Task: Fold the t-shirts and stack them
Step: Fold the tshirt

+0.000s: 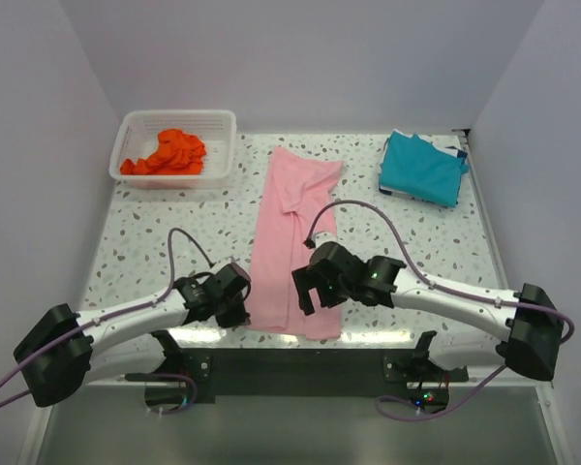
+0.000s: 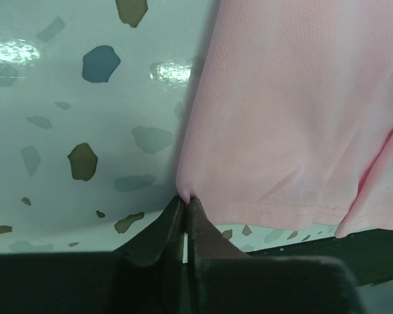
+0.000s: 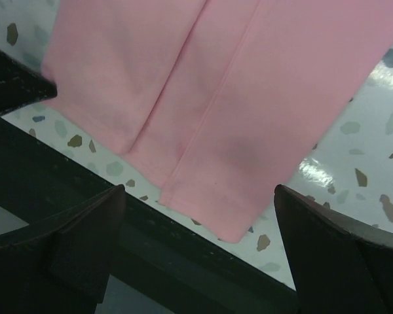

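While the light pink t-shirt (image 1: pixel 295 232) lies down the middle of the table (image 1: pixel 145 232) as a long narrow strip, its sides folded inward and its hem at the near edge, the work of folding and stacking appears to be partway through. Its lengthwise folds look finished; the crosswise folds that would shorten it to a compact packet are, by this reading, yet to come. Well apart at the far right corner, the teal blue t-shirt (image 1: pixel 421 170) rests as a flat, tidy rectangle, seemingly folded already and the likely top of the stack so far. At the far left, the orange-red t-shirt (image 1: pixel 169 153) sits crumpled inside the white mesh basket (image 1: pixel 179 114), unfolded and probably last in line. The pink and orange-red shirts are not stacked yet.

At the pink strip's near left corner, the left tool (image 2: pixel 185 199) has its jaws pressed together on the hem edge, the cloth puckering where it is pinched. Above the near right corner, the right tool (image 3: pixel 196 196) holds nothing: its two dark fingers (image 3: pixel 85 242) are spread wide, one to each side of the hem corner. They do not touch the cloth. Seen from overhead, both tools flank the hem end of the strip.
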`<state>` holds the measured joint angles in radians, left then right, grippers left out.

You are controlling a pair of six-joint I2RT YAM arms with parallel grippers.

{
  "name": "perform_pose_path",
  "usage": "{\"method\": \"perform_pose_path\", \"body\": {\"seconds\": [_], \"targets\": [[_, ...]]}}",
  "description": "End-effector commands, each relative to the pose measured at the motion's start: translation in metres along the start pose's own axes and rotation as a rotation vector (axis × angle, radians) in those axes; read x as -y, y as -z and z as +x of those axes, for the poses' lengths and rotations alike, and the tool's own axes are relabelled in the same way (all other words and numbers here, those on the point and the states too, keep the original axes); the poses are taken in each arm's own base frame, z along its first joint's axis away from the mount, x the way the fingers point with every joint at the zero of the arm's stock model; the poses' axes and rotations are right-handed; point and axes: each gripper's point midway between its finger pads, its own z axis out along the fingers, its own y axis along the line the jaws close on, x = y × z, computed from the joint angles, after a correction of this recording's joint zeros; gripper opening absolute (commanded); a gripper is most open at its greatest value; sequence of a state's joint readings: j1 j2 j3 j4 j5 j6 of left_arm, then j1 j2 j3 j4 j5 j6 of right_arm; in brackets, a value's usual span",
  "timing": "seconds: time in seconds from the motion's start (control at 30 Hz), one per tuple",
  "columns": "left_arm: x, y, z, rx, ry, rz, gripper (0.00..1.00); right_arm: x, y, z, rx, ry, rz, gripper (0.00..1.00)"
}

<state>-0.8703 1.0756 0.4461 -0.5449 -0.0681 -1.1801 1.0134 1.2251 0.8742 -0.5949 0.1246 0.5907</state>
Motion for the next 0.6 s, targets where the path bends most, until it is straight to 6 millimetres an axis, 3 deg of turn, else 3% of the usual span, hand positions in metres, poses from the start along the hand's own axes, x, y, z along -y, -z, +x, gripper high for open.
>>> {"method": "perform_pose_path", "body": {"seconds": [0.0,0.03,0.13,0.2,0.33,0.4,0.57], "targets": [[0.000,-0.007,0.005,-0.025,-0.003,0.009,0.00,-0.015,-0.004,0.012,-0.001,-0.028,0.030,0.98],[0.000,-0.007,0.008,-0.037,-0.003,0.008,0.00,-0.023,-0.005,0.023,-0.017,0.001,0.045,0.98],[-0.001,-0.005,0.015,-0.044,0.003,0.004,0.00,-0.035,-0.003,0.032,0.011,0.016,0.092,0.97],[-0.005,-0.004,0.027,-0.061,0.007,-0.005,0.00,-0.030,-0.008,0.038,0.014,0.006,0.165,0.93],[-0.017,-0.007,0.040,-0.084,0.025,-0.035,0.00,-0.013,-0.008,0.063,-0.049,0.047,0.296,0.71],[-0.016,-0.010,0.042,-0.090,0.031,-0.023,0.00,-0.017,-0.010,0.074,-0.074,0.055,0.291,0.61],[-0.013,-0.011,0.040,-0.084,0.025,-0.026,0.00,-0.024,-0.015,0.092,-0.131,0.042,0.248,0.51]]}}
